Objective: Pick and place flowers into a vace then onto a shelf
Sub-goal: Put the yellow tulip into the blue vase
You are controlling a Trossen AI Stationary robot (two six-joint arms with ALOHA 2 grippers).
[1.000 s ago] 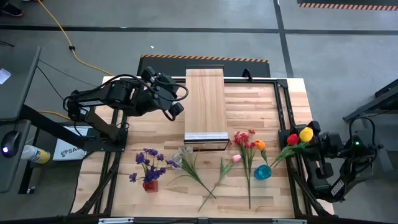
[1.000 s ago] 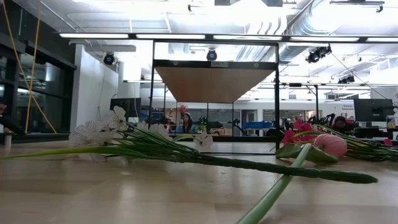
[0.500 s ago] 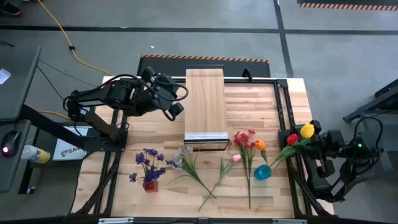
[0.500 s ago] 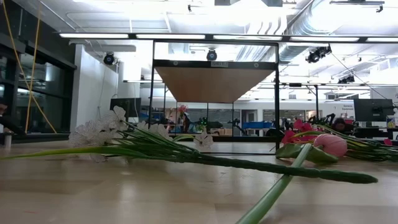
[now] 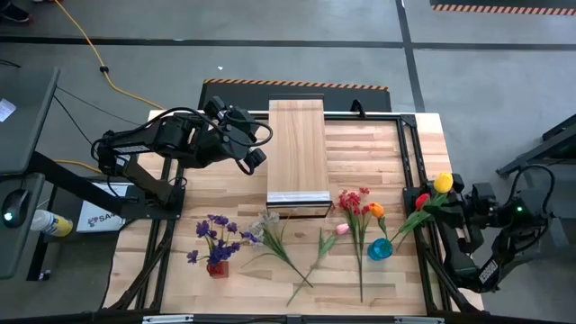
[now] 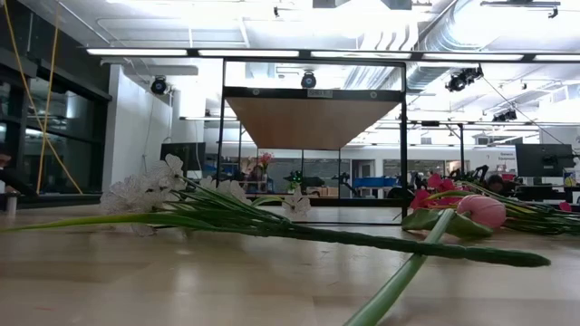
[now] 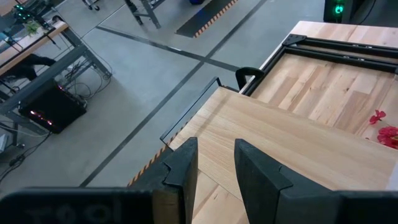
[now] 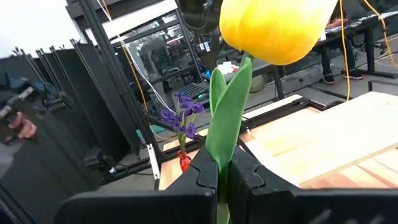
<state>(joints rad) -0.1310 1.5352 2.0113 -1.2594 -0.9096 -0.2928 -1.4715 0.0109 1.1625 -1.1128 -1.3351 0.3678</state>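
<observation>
My right gripper [image 5: 453, 203] stands at the table's right edge, shut on a yellow tulip [image 5: 443, 184]. A red tulip head [image 5: 422, 200] shows beside it; whether it is held too, I cannot tell. The tulip's green stem [image 5: 409, 225] slants down toward a blue vase [image 5: 380, 249]. My left gripper [image 5: 255, 157] hangs open, with nothing in it, left of the pale wood shelf [image 5: 297, 148]. Purple flowers [image 5: 216, 232] stand in a red vase. A white spray [image 5: 266, 225], pink tulip [image 5: 342, 229] and red spray [image 5: 354, 200] lie flat on the table, and an orange tulip stands in the blue vase. My right gripper pinches the yellow tulip's stem and leaf [image 8: 225, 146] between its two fingers [image 8: 208, 171], a short way below the head [image 8: 273, 25]. The fingers come level from the table's right and lie across the stem. The head stands above them, and the lower stem [image 5: 403, 229] slants away toward the blue vase.
A black metal frame [image 5: 409, 162] runs round the tabletop. In the low view long stems [image 6: 362, 240] lie across the near table, and the shelf's underside [image 6: 308, 118] spans the back. A mouse and desk [image 5: 11, 216] stand off the table's left.
My right gripper has rolled about its own axis while staying in place. The yellow tulip's head has swung a little toward the table's far edge.
</observation>
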